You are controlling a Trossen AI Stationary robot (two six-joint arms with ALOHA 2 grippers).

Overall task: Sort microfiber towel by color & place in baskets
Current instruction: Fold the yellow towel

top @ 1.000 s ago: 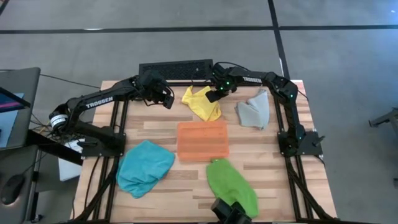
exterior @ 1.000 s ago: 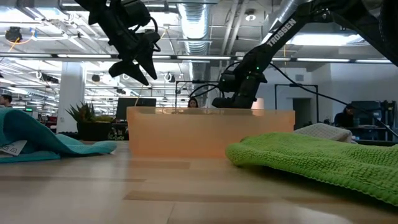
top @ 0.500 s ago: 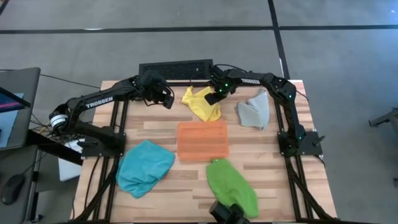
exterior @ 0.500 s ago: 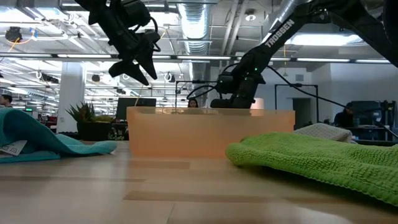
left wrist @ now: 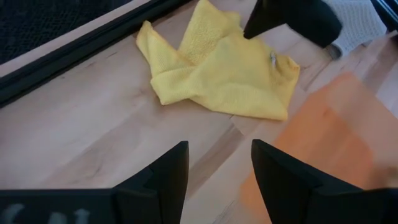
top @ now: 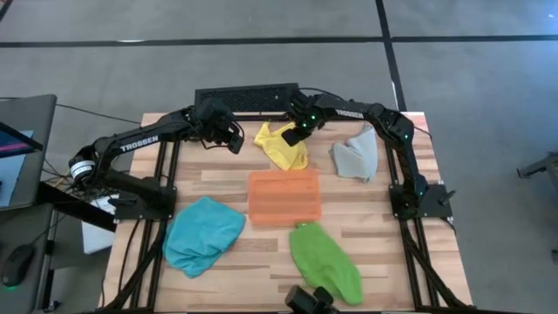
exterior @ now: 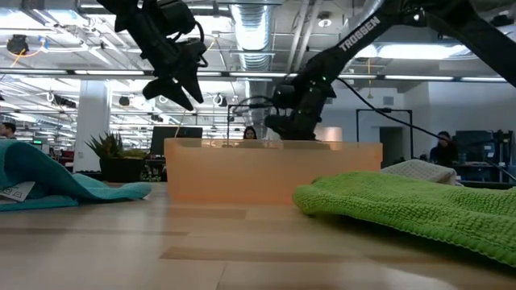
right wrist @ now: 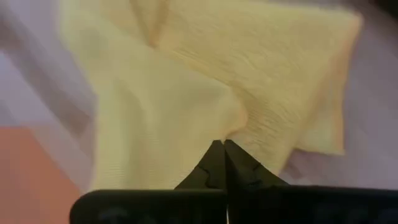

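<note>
The right end effector (top: 296,137) is pinching the crumpled yellow microfiber towel (top: 282,146) at the far middle of the pale wooden slatted tabletop (top: 227,183); in the right wrist view its two dark fingers (right wrist: 217,163) are pressing together with a fold of the yellow cloth (right wrist: 186,81) gathered at their tips. The towel is lying just behind the shallow orange rectangular plastic tray (top: 284,197), which is sitting at the tabletop's centre with nothing in it. In the low view this tray (exterior: 272,171) is showing as a translucent orange wall, with the right arm's end effector (exterior: 278,129) reaching down behind it.

The left end effector (top: 234,139) is hovering above the tabletop near the far edge, just to the left of the yellow towel, with its fingers (left wrist: 163,177) standing apart and gripping nothing; the left wrist view is looking past them at the yellow towel (left wrist: 224,74) and a corner of the orange tray (left wrist: 317,149).

A rumpled teal microfiber towel (top: 202,234) is lying on the near left part of the tabletop, a bright green microfiber towel (top: 324,260) is lying just in front of the tray toward the near edge, and a grey microfiber towel (top: 356,153) is lying to the right of the yellow one, apart from it. A black perforated panel (top: 246,99) is standing along the far edge of the tabletop.
</note>
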